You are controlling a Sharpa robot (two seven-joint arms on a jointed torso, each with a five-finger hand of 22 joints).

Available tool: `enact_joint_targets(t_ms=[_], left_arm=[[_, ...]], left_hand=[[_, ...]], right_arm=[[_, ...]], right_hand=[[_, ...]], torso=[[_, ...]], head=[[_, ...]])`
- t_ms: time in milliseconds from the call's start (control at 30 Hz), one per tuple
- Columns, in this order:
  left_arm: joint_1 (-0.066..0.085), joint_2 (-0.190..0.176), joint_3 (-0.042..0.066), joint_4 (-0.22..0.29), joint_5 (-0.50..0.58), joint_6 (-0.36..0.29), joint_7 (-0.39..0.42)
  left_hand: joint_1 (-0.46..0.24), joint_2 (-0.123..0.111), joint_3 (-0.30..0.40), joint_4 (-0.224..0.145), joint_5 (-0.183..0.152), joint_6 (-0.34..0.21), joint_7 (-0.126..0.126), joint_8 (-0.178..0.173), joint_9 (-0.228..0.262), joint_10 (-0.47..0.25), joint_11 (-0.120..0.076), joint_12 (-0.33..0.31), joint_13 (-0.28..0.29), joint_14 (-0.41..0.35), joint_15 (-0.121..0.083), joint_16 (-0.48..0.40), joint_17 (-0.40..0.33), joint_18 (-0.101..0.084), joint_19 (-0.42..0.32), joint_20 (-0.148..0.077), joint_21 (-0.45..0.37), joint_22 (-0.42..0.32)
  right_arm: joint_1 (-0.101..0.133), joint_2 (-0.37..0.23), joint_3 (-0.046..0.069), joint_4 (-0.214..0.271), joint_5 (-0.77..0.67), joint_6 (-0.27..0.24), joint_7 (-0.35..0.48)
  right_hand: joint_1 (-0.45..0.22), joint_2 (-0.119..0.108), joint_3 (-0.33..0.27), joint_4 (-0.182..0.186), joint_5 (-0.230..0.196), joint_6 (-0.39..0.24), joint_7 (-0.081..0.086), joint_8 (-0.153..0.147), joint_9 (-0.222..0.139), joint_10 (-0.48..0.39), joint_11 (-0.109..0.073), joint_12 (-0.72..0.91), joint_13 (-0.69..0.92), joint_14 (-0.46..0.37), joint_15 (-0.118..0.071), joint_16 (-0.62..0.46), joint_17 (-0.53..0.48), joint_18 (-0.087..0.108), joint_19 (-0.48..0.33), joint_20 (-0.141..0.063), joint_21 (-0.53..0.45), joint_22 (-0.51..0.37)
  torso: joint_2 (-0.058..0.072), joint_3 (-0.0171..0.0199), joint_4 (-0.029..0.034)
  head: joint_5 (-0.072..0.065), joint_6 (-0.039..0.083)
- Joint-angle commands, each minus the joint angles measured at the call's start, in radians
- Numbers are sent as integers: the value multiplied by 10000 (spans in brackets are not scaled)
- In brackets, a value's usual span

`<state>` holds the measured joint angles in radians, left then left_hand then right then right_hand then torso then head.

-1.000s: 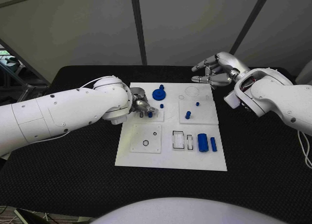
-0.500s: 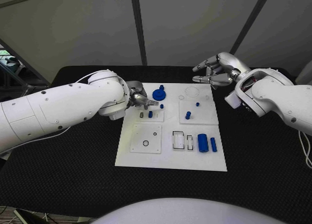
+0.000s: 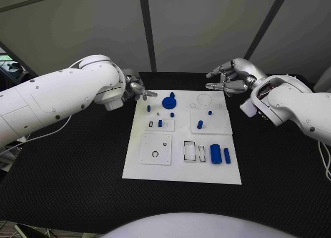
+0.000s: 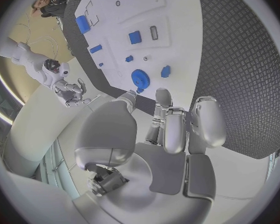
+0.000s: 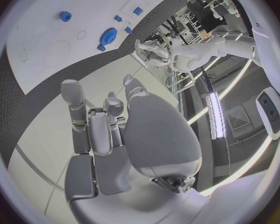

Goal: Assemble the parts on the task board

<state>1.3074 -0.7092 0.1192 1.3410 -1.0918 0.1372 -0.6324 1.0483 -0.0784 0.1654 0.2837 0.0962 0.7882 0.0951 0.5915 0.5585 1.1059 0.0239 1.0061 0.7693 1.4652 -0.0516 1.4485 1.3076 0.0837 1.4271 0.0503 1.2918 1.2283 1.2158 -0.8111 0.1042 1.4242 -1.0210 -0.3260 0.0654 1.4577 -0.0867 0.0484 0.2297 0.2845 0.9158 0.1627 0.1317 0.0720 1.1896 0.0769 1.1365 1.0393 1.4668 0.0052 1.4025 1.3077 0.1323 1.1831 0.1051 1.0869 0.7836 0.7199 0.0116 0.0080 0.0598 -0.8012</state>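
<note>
The task board (image 3: 181,171) lay flat at mid-counter (image 3: 65,168), carrying the blue parts: a gear (image 3: 169,102) near its far edge and a cylinder (image 3: 215,152) toward the near right. The left hand (image 3: 134,89) hovered off the board's far-left corner, fingers apart, empty. The right hand (image 3: 231,79) hung beyond the far-right corner, likewise spread and holding nothing.

The right hand (image 5: 124,134) hangs with fingers (image 5: 74,104) curled and nothing in them, above the white task board (image 5: 47,40), where a blue gear (image 5: 109,35) and small blue parts (image 5: 65,16) lie on its surface
</note>
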Motion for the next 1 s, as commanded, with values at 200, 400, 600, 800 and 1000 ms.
enact_joint_targets(t_ms=[200,400,600,800,1000], left_arm=[[103,685,-98,-1509,-61,1632,225],[111,1085,-287,-2232,-177,1813,320],[106,1306,-364,-2519,-206,1857,395],[86,1468,-421,-2611,-232,1835,473],[69,1511,-433,-2566,-271,1754,501]], left_hand=[[190,78,-267,19,10,221,31,-96,-250,-87,1,74,13,579,91,-42,1223,-88,14,119,5,74],[271,169,-377,13,16,393,-11,-38,-314,-54,-30,143,53,584,70,-27,1239,-94,38,113,38,130],[291,191,-398,11,18,423,-20,-25,-326,-46,-38,157,61,587,64,-18,1248,-98,46,109,51,149],[319,247,-428,15,22,467,-34,-6,-349,-29,-50,184,79,592,55,-9,1258,-109,72,103,95,206],[331,284,-448,20,24,496,-42,7,-362,-8,-58,210,102,595,48,-2,1266,-119,94,98,134,256]], right_arm=[[14,54,8,-33,-22,96,72],[14,67,8,-16,-22,152,59],[14,88,8,-18,-22,154,62],[13,125,8,-14,-22,149,78],[12,146,8,-27,-22,153,79]], right_hand=[[-85,22,-67,-8,23,31,3,22,-13,-82,-17,-41,-12,413,-78,-39,39,117,-87,-5,-35,-9],[-86,29,-66,-5,32,32,2,24,-13,-67,-19,-23,8,415,-79,-37,44,114,-77,-5,-28,6],[-86,29,-66,-5,32,32,2,24,-13,-67,-19,-23,8,415,-79,-37,44,114,-77,-5,-28,6],[-83,39,-62,-4,46,33,1,26,-12,-76,-20,-33,-7,414,-80,-43,38,116,-78,-5,-36,-3],[-83,39,-62,-4,46,33,1,26,-12,-76,-20,-33,-7,414,-80,-43,38,116,-78,-5,-36,-3]], torso=[[17,4,-17],[26,2,-21],[6,-2,-3],[13,-4,-19],[5,5,-4]], head=[[63,-15],[89,-57],[64,-75],[79,-79],[64,-104]])
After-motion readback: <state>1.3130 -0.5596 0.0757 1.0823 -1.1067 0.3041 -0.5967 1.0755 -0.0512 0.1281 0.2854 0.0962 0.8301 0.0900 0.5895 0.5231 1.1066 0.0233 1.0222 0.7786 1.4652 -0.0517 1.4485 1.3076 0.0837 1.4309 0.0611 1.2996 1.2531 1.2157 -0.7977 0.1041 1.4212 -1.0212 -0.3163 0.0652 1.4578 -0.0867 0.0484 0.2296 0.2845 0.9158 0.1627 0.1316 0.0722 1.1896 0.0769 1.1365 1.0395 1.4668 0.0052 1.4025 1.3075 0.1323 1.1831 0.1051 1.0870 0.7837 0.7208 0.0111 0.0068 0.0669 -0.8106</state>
